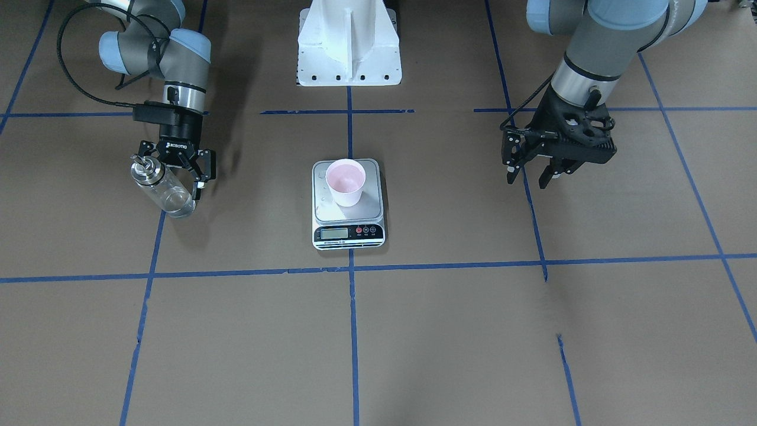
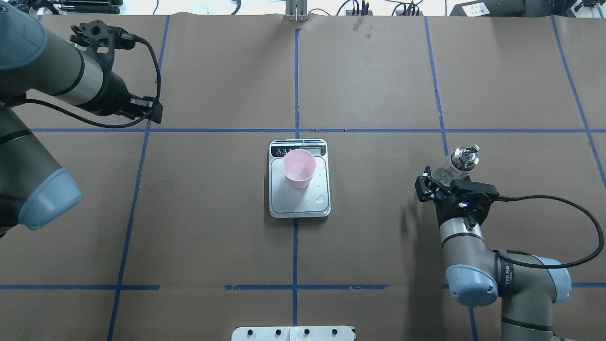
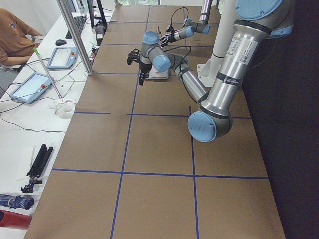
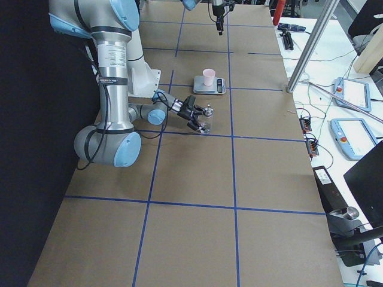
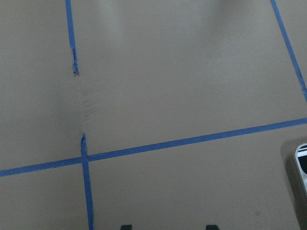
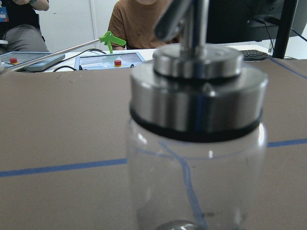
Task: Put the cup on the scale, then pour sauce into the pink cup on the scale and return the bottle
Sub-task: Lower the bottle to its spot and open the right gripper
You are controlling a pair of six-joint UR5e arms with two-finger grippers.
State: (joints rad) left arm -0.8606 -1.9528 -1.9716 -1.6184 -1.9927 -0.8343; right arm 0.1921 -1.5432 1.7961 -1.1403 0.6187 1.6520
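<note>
The pale pink cup [image 1: 346, 182] [image 2: 298, 168] stands upright on the silver scale [image 1: 369, 204] [image 2: 293, 203] at the table's middle. The clear bottle [image 1: 165, 192] [image 2: 461, 158] with its silver cap stands on the table to my right. My right gripper [image 1: 171, 174] [image 2: 454, 177] is open, its fingers either side of the bottle. The bottle [image 6: 196, 143] fills the right wrist view, and no finger shows there. My left gripper [image 1: 528, 177] is open and empty, raised over bare table far left of the scale. I cannot tell how much sauce is in the bottle or the cup.
The white robot base [image 1: 349, 47] stands behind the scale. Blue tape lines cross the brown table. A few droplets [image 2: 319, 196] lie on the scale's platform. The scale's corner [image 5: 301, 167] shows at the left wrist view's right edge. Operators and tablets [image 3: 30, 87] sit beyond the far edge.
</note>
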